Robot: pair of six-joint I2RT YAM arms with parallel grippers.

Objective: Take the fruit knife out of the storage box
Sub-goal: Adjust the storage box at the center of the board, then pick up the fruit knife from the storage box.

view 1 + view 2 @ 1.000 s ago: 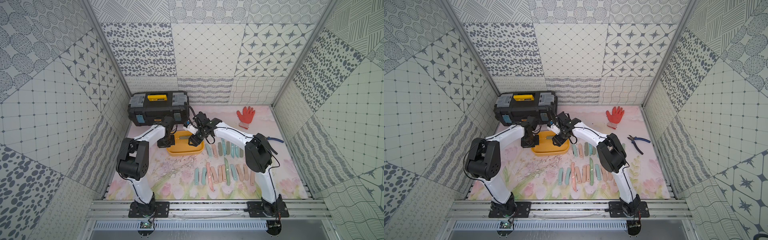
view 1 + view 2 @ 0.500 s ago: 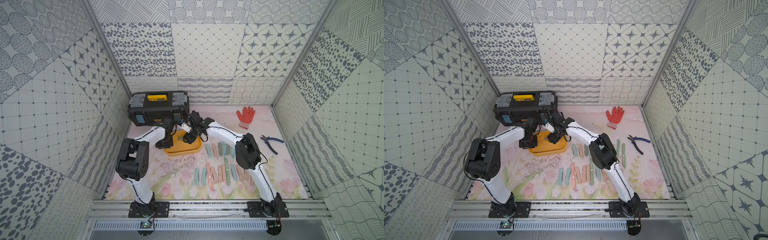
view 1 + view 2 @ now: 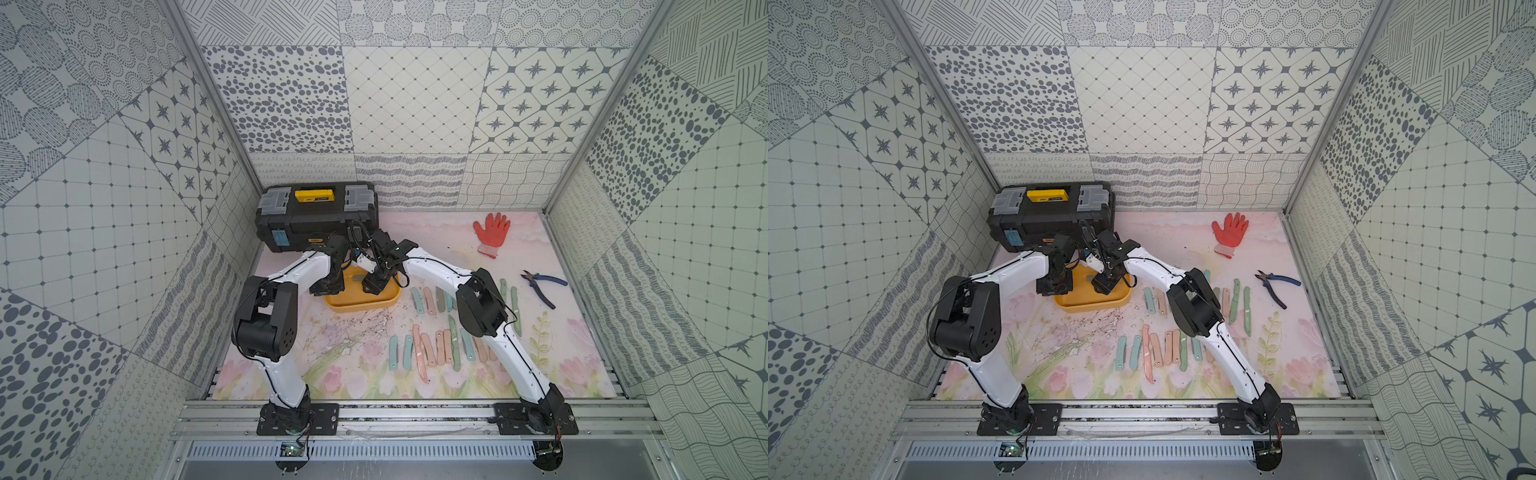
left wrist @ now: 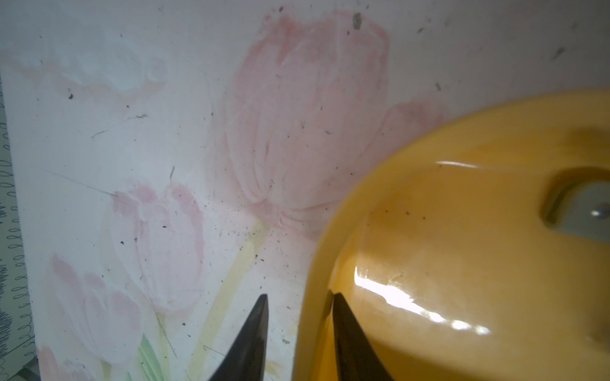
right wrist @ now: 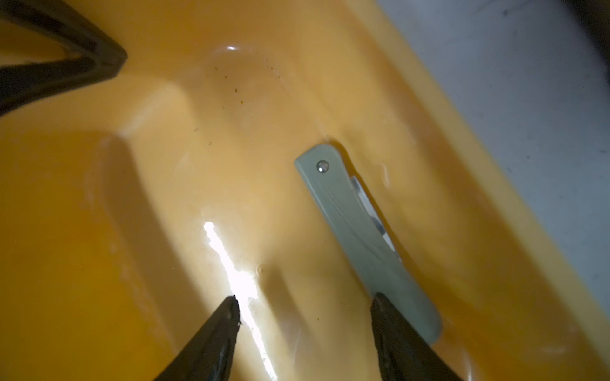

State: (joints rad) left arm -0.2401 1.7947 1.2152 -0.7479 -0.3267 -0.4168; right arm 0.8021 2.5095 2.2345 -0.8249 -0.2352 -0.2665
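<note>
1. Toward the back left of the flowered worktop (image 3: 357,374), a shallow yellow storage box (image 3: 361,305) sits just in front of a black toolbox (image 3: 318,216).
2. The fruit knife (image 5: 359,231) lies flat on the box's floor. It is folded, with a pale green handle, and runs alongside one wall.
3. The right end effector (image 5: 304,297) hangs inside the box with its fingers spread wide and holding nothing. One fingertip is over the end of the knife's handle.
4. The left end effector (image 4: 299,295) is open only slightly and straddles the box's rounded corner. One finger is inside against the wall; the other is outside, just clear of it.
5. Elsewhere on the worktop are rows of folded knives (image 3: 432,353), a red glove (image 3: 491,232) and blue-handled pliers (image 3: 540,284).
</note>
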